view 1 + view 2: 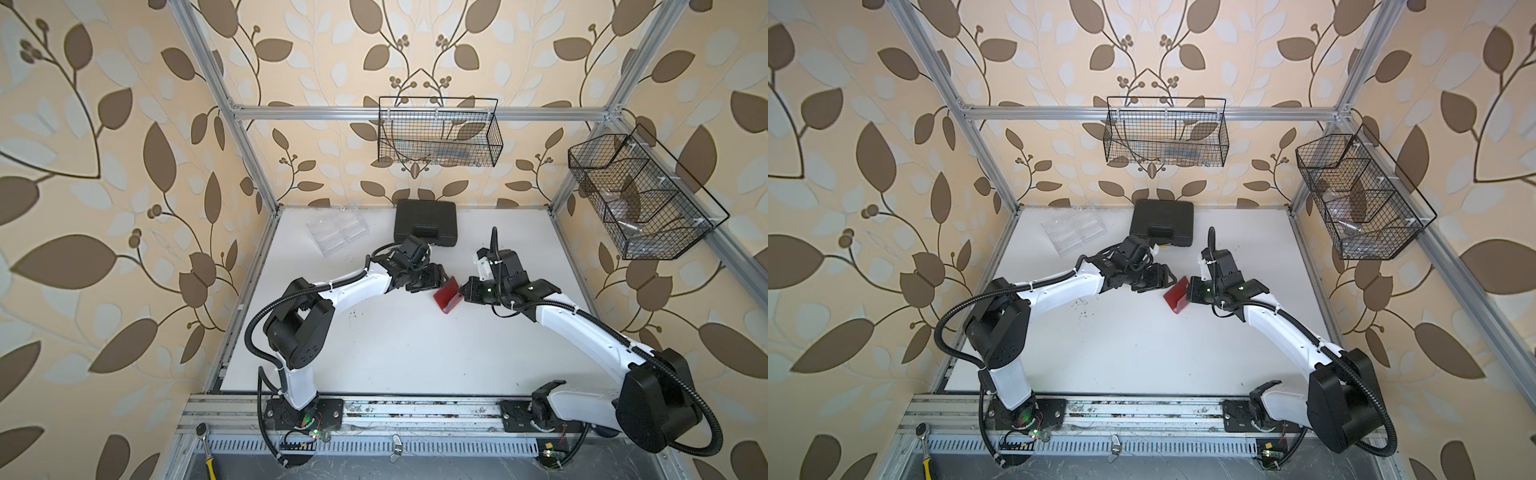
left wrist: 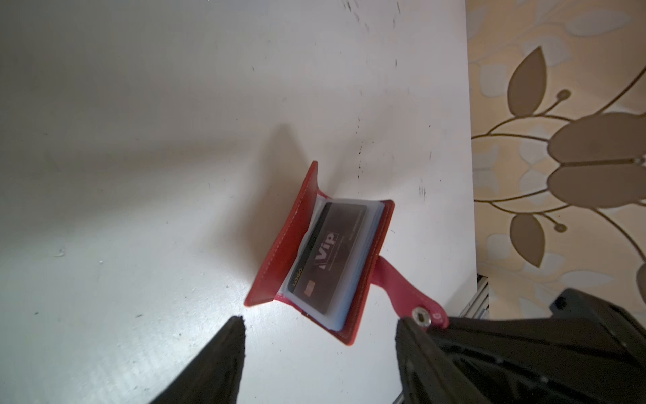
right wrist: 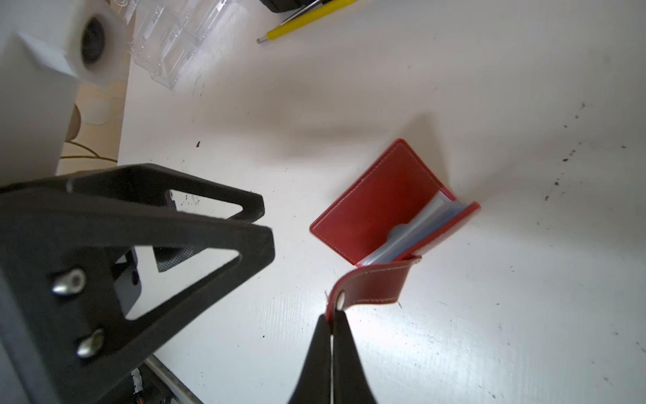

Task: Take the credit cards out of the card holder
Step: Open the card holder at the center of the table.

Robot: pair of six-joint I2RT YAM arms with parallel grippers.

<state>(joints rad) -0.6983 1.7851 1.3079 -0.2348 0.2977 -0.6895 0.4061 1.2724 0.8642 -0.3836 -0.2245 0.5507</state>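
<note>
Now my right gripper (image 3: 331, 320) pinches the strap (image 3: 375, 283) of the red wallet (image 1: 445, 296), held open above the table (image 1: 395, 357), well clear of every edge. My left gripper (image 2: 320, 323) gapes beside it. Top card (image 2: 327, 257), sleeved, reads "Vip" and "LOGO".
</note>
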